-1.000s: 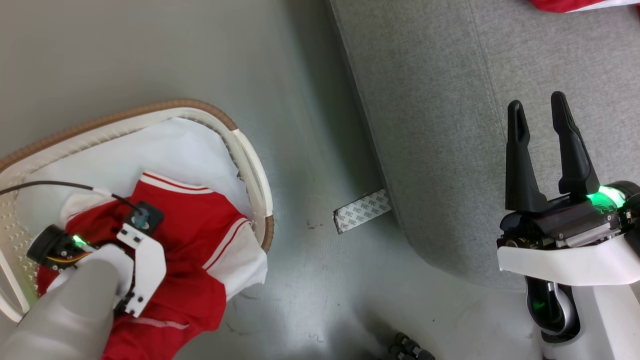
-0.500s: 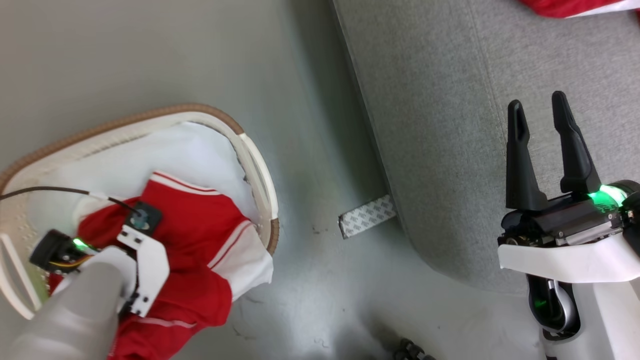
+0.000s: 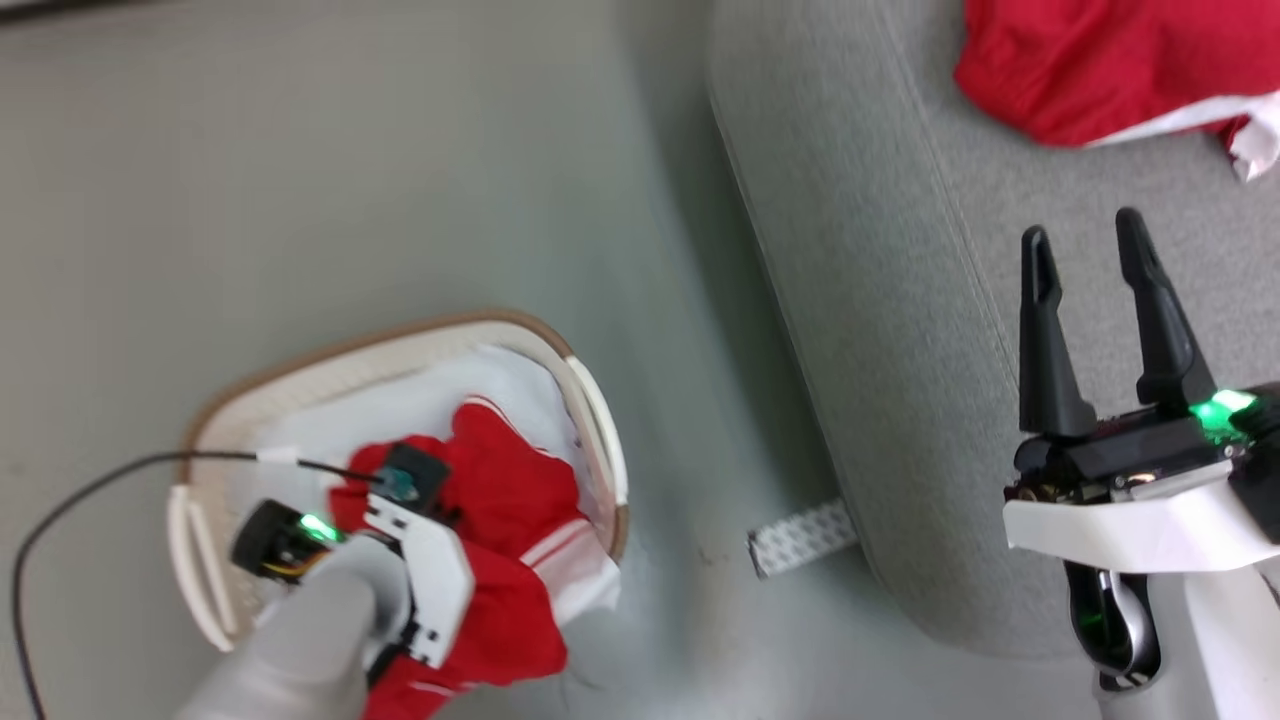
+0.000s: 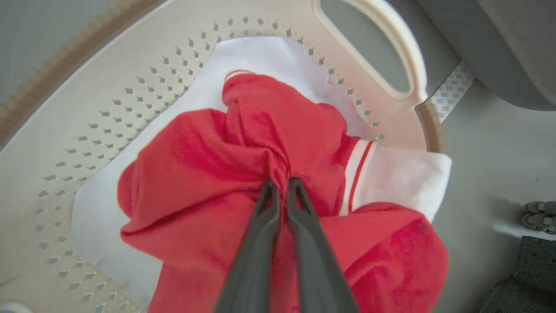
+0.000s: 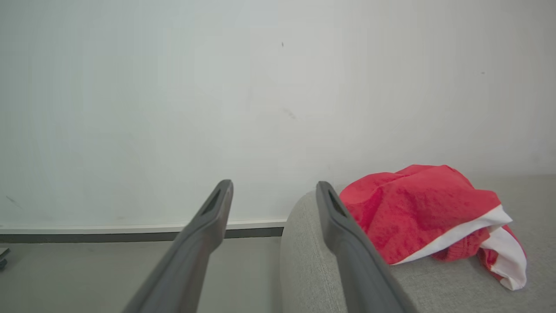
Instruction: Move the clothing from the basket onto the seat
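Cable (image 3: 200,456): a thin black lead curving over the floor (image 3: 400,150) at far left, running to the left wrist above the basket.

Basket (image 3: 330,352): a cream oval with a brown rim and perforated walls, standing on the floor well left of the seat; one white handle faces the seat.

Liner (image 4: 260,56): pale and flat, lying inside the basket under the red fabric.

Left gripper (image 4: 281,184): over the basket, pointing down into it; its two dark fingers are pressed together on a bunched fold of the clothing.

Clothing (image 4: 208,174): a red garment gathered into a peak at the fingertips. Most of it lies in the basket on the liner. A white panel with thin red stripes and a red lobe hang over the rim on the seat side.

Tape strip (image 3: 800,538): a short patterned grey-white piece, flat on the floor, one end touching the foot of the seat.

Seat (image 3: 900,350): a grey woven sofa with a rounded edge, taking up the right side of the head view.

Second garment (image 3: 1080,70): red with a white band, crumpled on the seat, near its far edge in the head view.

Right gripper (image 3: 1082,228): held above the seat cushion, fingers spread apart with nothing between them, short of the second garment.
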Controlling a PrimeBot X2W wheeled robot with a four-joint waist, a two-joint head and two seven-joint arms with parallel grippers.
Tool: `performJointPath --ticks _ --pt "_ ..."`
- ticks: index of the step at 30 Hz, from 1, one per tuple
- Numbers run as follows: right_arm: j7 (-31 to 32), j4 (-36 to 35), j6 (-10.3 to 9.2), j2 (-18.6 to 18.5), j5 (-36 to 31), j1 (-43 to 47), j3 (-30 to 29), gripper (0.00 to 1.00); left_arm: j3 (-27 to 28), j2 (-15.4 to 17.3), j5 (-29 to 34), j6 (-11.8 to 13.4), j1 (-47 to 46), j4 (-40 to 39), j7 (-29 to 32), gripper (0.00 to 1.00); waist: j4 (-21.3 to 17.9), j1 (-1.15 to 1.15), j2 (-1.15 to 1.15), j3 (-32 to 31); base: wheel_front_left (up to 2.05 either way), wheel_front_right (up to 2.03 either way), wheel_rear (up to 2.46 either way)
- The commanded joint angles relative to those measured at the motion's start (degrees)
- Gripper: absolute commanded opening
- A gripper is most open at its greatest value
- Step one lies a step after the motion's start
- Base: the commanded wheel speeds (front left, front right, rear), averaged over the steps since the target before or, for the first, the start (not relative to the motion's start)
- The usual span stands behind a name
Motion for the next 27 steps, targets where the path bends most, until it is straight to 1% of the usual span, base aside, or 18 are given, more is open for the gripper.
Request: performJointPath --ticks 1,8,14,21,27 --pt "0.0 0.3 -0.13 -0.1 -0.2 0.9 -0.2 1.0 -0.1 -0.4 -1.1 0.1 0.9 -0.3 -0.6 0.0 3.3 0.0 0.0 -4.8 0.0 0.0 0.0" --pt "0.0 2.1 -0.13 -0.5 -1.7 3.6 -0.7 1.0 -1.9 -3.5 -5.3 0.1 4.3 -1.6 -5.7 0.0 7.5 0.0 0.0 -13.7 0.0 0.0 0.0" --pt "0.0 3.2 -0.13 -1.9 -1.0 6.4 -0.9 1.0 -2.5 -4.8 -9.1 0.1 6.6 -4.3 -8.9 0.0 10.6 0.0 0.0 -19.9 0.0 0.0 0.0" --pt "0.0 4.4 -0.13 -2.9 0.2 9.5 -1.3 1.0 -1.3 -4.8 -13.2 0.1 7.6 -9.4 -10.1 0.0 13.7 0.0 0.0 -25.6 0.0 0.0 0.0" --pt "0.0 5.2 -0.13 -3.3 0.9 11.9 -0.6 1.0 2.3 -3.6 -13.4 0.4 7.4 -17.1 -10.1 0.0 15.5 0.0 0.0 -29.2 0.0 0.0 0.0"
